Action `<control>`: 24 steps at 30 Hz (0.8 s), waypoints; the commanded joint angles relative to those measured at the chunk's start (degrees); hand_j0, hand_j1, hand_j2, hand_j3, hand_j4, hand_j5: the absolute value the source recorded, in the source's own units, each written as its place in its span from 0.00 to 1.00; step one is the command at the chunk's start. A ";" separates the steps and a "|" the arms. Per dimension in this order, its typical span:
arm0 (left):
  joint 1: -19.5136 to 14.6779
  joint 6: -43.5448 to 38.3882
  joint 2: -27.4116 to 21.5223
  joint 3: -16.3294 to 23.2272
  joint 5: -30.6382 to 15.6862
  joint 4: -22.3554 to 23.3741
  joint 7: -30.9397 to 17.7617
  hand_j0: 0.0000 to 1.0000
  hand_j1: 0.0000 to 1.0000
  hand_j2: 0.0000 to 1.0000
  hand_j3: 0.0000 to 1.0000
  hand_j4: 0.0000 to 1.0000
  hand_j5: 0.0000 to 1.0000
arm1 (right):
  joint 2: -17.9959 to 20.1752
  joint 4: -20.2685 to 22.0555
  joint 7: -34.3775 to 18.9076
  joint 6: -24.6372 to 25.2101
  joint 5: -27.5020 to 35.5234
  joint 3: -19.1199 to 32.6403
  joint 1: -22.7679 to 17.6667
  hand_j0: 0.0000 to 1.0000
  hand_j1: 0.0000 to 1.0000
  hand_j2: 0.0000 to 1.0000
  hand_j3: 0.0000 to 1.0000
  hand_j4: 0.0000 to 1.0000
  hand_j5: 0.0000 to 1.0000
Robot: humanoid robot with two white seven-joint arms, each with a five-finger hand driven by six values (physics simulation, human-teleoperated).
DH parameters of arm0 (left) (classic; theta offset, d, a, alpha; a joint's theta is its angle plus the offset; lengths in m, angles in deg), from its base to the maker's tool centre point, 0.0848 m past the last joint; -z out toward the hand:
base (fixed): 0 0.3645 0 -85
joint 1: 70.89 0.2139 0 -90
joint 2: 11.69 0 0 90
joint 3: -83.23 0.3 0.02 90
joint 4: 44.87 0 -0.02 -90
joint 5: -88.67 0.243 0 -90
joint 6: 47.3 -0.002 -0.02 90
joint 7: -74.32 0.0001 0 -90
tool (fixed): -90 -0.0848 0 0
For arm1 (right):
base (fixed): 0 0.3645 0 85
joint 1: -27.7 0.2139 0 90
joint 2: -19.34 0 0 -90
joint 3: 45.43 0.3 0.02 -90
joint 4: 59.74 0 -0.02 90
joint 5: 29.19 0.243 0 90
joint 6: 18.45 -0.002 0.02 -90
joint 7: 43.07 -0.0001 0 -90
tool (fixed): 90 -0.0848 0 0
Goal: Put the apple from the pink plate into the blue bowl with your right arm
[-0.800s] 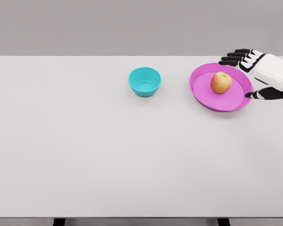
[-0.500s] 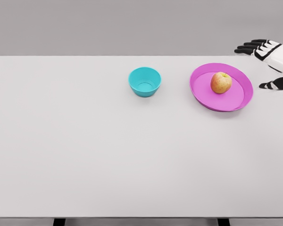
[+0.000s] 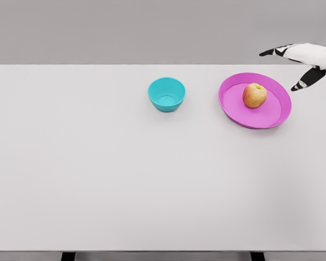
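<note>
A red-yellow apple [image 3: 254, 95] sits on the pink plate [image 3: 271, 114] at the table's far right. The blue bowl [image 3: 167, 94] stands upright to the plate's left, apart from it and with nothing inside. My right hand [image 3: 296, 62] hovers above and to the right of the plate, near the picture's right edge. It is open, fingers stretched out leftward and thumb pointing down, holding nothing. It does not touch the apple or the plate. The left arm is out of view.
The white table [image 3: 125, 174] fills most of the view, its far edge just behind the plate and bowl. Two dark table legs show at the bottom edge.
My right hand has drawn back from the plate's right rim, moved right, then risen and flattened above the plate's far right side. The apple, plate and bowl have not moved.
</note>
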 commanded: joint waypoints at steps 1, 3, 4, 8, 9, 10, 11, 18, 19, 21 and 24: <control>0.00 0.00 0.00 0.08 0.01 0.00 0.02 1.00 1.00 1.00 1.00 1.00 1.00 | -3.46 -6.30 -0.13 0.35 -1.64 -3.18 0.35 1.00 1.00 1.00 1.00 1.00 1.00; 0.00 0.00 0.00 -0.01 0.01 0.00 0.02 1.00 1.00 1.00 1.00 1.00 1.00 | -4.26 -8.33 -0.13 0.35 -1.73 -3.79 1.23 1.00 1.00 1.00 1.00 1.00 1.00; 0.00 0.00 0.00 -0.01 0.01 0.00 -0.07 1.00 1.00 1.00 1.00 1.00 1.00 | -4.34 -8.50 -0.13 0.35 -1.73 -3.88 1.32 1.00 1.00 1.00 1.00 1.00 1.00; 0.00 0.00 0.00 -0.01 0.01 0.00 -0.07 1.00 1.00 1.00 1.00 1.00 1.00 | -6.71 -10.88 -0.13 0.35 -3.49 -5.28 3.25 1.00 1.00 1.00 1.00 1.00 1.00; 0.00 0.00 0.00 0.08 0.01 0.00 0.02 1.00 1.00 1.00 1.00 1.00 1.00 | -7.33 -11.75 -0.13 0.35 -3.49 -6.16 3.87 1.00 1.00 1.00 1.00 1.00 1.00; 0.00 0.00 0.00 -0.01 0.01 0.00 0.02 1.00 1.00 1.00 1.00 1.00 1.00 | -7.77 -12.46 -0.13 0.35 -3.49 -6.25 3.96 1.00 1.00 1.00 1.00 1.00 1.00; 0.00 0.00 0.00 -0.01 0.01 0.00 -0.07 1.00 1.00 1.00 1.00 1.00 1.00 | -7.77 -12.72 -0.13 0.35 -3.49 -6.78 4.13 1.00 1.00 1.00 1.00 1.00 1.00; 0.00 0.00 0.00 -0.01 0.01 0.00 0.02 1.00 1.00 1.00 1.00 1.00 1.00 | -8.91 -14.74 -0.13 0.35 -3.57 -9.15 4.83 1.00 1.00 1.00 1.00 1.00 1.00; 0.00 0.00 0.00 -0.01 0.01 0.00 -0.07 1.00 1.00 1.00 1.00 1.00 1.00 | -9.44 -14.92 -0.13 0.35 -3.57 -9.15 4.92 1.00 1.00 1.00 1.00 1.00 1.00; 0.00 0.00 0.00 -0.01 0.01 0.00 -0.07 1.00 1.00 1.00 1.00 1.00 1.00 | -10.32 -15.71 -0.13 0.35 -3.57 -9.24 5.45 1.00 1.00 1.00 1.00 1.00 1.00; 0.00 0.00 0.00 -0.01 0.01 0.00 0.02 1.00 1.00 1.00 1.00 1.00 1.00 | -11.11 -17.12 -0.13 0.35 -3.57 -10.39 6.24 1.00 1.00 1.00 1.00 1.00 1.00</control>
